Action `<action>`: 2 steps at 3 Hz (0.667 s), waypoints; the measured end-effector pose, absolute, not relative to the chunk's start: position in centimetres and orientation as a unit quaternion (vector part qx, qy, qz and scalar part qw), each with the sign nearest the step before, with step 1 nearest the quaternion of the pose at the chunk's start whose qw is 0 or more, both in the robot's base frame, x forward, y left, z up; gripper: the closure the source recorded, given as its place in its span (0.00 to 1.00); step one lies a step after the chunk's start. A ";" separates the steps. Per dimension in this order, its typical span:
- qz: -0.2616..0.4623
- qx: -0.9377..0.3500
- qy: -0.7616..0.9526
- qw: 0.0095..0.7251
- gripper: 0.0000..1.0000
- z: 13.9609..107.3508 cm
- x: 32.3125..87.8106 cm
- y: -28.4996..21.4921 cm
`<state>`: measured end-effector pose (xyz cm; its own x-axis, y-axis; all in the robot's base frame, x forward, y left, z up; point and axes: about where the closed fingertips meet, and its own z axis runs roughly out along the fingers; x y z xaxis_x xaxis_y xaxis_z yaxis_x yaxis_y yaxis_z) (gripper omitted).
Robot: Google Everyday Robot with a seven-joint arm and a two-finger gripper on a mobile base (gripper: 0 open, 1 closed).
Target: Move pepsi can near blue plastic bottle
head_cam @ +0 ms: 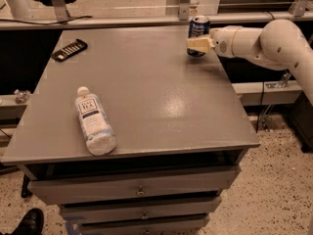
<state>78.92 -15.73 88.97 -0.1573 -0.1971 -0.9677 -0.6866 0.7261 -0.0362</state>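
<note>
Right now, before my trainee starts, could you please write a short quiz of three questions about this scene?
1. Fill in: the end effector is at the far right edge of the table, right at the ___.
2. True or false: the bottle stands upright.
3. What lies near the table's far left corner? A remote, B cup, C bottle.
Key: 1 can. 2 false, it lies on its side. 3 A.

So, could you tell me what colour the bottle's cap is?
White cap, in the camera view; the gripper is far off at the pepsi can.
</note>
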 end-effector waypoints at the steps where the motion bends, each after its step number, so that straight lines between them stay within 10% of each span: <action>1: 0.243 -0.318 0.707 0.584 1.00 92.3 76.7 -14.2; 2: 0.300 -0.336 0.675 0.584 1.00 95.5 73.2 -11.3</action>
<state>73.23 -11.32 95.52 -0.0921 -0.1030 -0.9904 -0.8042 0.5942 0.0131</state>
